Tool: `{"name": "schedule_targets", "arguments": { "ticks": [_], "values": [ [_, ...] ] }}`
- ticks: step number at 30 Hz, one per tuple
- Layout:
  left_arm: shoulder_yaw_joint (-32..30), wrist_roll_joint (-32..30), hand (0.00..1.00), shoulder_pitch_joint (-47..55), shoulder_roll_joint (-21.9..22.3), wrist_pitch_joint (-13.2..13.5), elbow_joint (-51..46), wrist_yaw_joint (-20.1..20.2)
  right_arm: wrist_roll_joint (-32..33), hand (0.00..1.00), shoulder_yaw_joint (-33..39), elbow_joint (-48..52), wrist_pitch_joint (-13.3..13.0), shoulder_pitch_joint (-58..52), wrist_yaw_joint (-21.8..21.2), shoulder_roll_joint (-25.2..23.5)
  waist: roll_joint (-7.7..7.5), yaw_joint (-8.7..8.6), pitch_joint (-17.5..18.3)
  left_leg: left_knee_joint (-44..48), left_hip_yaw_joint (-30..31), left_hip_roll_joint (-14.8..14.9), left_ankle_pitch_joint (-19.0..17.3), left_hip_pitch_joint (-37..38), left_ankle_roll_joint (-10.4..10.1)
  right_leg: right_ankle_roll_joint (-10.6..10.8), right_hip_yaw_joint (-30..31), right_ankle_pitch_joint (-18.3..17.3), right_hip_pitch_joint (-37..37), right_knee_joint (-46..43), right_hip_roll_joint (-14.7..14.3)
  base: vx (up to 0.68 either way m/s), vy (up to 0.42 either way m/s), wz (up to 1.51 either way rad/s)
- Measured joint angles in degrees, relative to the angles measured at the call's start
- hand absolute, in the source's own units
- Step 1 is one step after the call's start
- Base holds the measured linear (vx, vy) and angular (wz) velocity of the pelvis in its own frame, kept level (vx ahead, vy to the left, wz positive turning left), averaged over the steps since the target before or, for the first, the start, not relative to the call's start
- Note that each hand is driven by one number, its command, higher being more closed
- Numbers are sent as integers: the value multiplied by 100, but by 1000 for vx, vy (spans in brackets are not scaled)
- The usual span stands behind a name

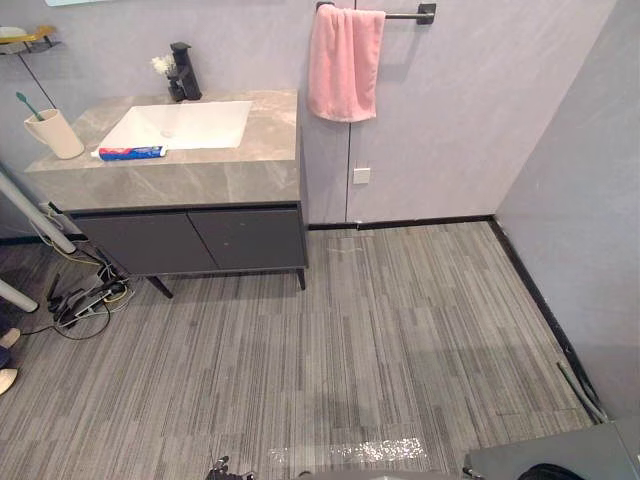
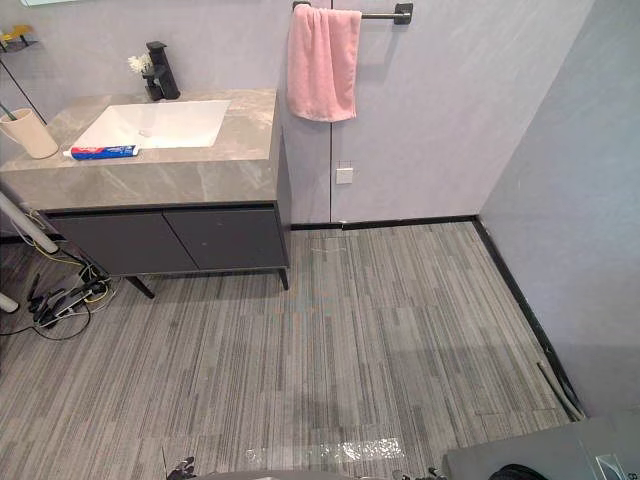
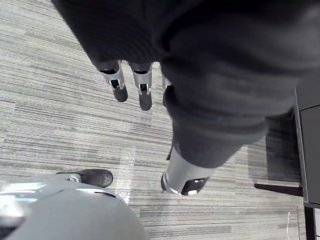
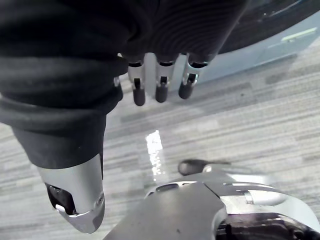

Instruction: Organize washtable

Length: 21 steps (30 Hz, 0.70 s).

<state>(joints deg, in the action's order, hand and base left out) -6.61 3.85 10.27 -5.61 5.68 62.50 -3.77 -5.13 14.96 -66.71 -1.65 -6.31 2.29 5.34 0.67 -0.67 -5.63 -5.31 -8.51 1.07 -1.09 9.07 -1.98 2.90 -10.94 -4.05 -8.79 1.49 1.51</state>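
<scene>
Bench (image 1: 200, 180) at ten o'clock, well apart from the robot; toothpaste tube (image 1: 131, 153) lies loose at seven o'clock of the basin (image 1: 185, 125), near the cup (image 1: 56, 133) holding a toothbrush (image 1: 27, 104). The left hand (image 3: 143, 90) and right hand (image 4: 161, 85) hang over the floor (image 3: 60, 125), fingers released, empty; likely best to close in squarely before reaching.

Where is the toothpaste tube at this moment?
In the left eye view, the toothpaste tube lies on the grey counter, upper left, just in front of the white sink, with the cup to its left.
</scene>
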Motion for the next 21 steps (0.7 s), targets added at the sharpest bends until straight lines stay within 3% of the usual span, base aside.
{"name": "schedule_targets", "arguments": {
  "ticks": [21],
  "values": [
    [20, 5, 0, -8, -18, 12, 1, 3, 1, 0, -19, -1, 0, 14, 2, -6, -38, -1, -23, -2, -6, -1, 0, 2, -1, -3, 0, 3, -5, 11, 1, 0, 0, 0]
  ]
}}
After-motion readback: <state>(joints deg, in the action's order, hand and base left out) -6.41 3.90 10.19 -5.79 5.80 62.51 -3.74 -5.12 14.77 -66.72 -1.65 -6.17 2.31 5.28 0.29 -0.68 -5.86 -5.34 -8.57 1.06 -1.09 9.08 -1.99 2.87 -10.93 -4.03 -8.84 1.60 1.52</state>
